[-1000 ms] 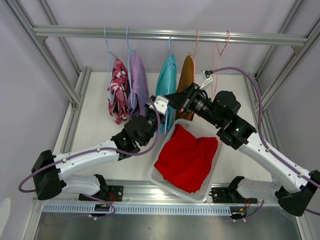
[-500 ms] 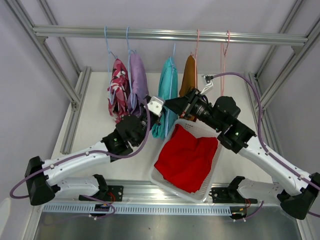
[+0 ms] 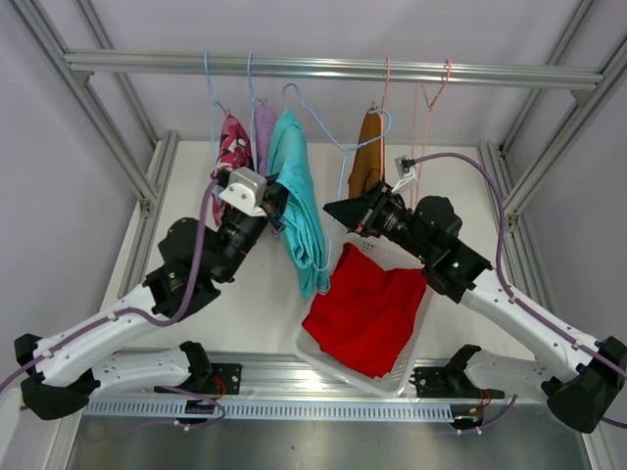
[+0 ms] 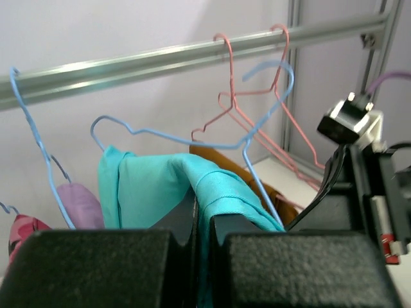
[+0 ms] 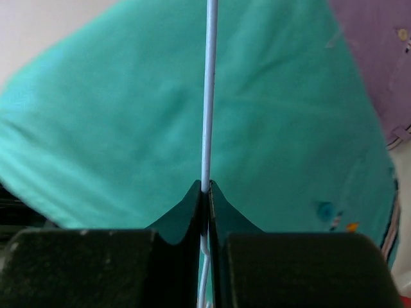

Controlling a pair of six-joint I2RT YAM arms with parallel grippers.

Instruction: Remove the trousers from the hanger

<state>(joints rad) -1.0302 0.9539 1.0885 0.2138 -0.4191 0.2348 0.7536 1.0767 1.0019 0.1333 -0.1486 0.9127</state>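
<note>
A grey-walled cell is seen, with an aluminium rail (image 3: 333,67) above a white table (image 3: 181,186). The teal trousers (image 3: 299,196) are draped over the blue hanger (image 5: 207,96), between the lilac pair (image 3: 263,132) and the rust-brown pair (image 3: 367,157), and their lower end hangs just left of the basket (image 3: 343,372). The left gripper (image 4: 202,221) is clamped on a fold of the teal cloth near its top, apparently so that it can be drawn sideways off the wire. The right gripper (image 5: 204,192) is pinched on the hanger wire, probably to hold it steady against this pull. The cloth looks thin, smooth and slightly shiny, and it is folded into a long narrow drape.
</note>
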